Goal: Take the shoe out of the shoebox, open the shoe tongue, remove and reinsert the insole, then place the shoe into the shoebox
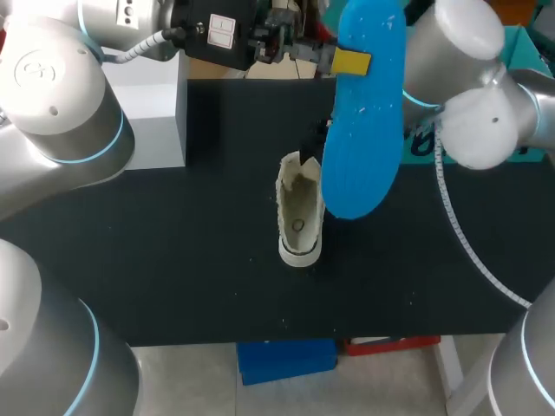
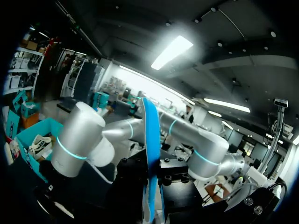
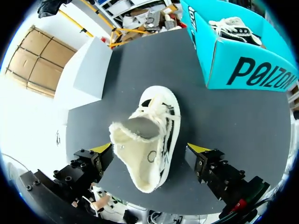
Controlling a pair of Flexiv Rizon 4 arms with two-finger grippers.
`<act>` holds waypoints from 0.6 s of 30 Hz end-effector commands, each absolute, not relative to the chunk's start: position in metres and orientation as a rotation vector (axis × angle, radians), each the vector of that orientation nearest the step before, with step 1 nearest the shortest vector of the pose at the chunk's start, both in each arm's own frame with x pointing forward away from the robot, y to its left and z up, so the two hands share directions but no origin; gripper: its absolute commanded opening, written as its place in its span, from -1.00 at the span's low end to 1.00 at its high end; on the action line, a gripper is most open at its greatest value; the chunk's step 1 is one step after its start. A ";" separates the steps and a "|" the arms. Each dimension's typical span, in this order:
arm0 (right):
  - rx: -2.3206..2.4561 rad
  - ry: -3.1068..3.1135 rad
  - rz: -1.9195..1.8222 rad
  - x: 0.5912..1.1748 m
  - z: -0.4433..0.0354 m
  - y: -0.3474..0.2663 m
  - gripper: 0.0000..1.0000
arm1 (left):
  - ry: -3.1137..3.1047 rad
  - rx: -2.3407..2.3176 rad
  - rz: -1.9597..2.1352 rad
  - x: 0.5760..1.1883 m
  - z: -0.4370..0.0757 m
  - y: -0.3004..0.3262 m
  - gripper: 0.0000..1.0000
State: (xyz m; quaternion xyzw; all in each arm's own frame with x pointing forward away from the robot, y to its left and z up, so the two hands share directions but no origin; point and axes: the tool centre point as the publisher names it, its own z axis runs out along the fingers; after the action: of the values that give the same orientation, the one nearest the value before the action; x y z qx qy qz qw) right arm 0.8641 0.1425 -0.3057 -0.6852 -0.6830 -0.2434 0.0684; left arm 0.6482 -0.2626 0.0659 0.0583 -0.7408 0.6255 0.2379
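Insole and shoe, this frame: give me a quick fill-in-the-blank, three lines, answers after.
1. The blue insole is held up in the air by the ___ gripper.
2. The white shoe sits on the black table, ___ the teal shoebox.
3. The right gripper hangs over the shoe, one finger on either side and neither touching it, so it is ___.

Missing words: left; outside; open.

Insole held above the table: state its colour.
Bright blue. The insole shows best in the head view.
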 end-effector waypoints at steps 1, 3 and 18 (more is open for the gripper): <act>-1.845 -1.908 -1.047 0.856 -0.309 0.134 1.00 | -2.030 0.162 1.717 0.648 0.065 -0.264 -1.00; -1.845 -1.908 -1.047 0.856 -0.309 0.134 1.00 | -2.030 0.162 1.717 0.648 0.065 -0.264 -1.00; -1.608 -1.669 -1.202 0.846 -0.282 0.124 1.00 | -2.030 0.162 1.717 0.648 0.065 -0.264 -1.00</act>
State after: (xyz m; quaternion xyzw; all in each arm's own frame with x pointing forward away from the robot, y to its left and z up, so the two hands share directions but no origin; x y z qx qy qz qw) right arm 0.8493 0.1321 -0.2876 -0.6463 -0.6434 -0.3684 0.1806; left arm 0.6482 -0.2626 0.0659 0.0583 -0.7408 0.6255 0.2379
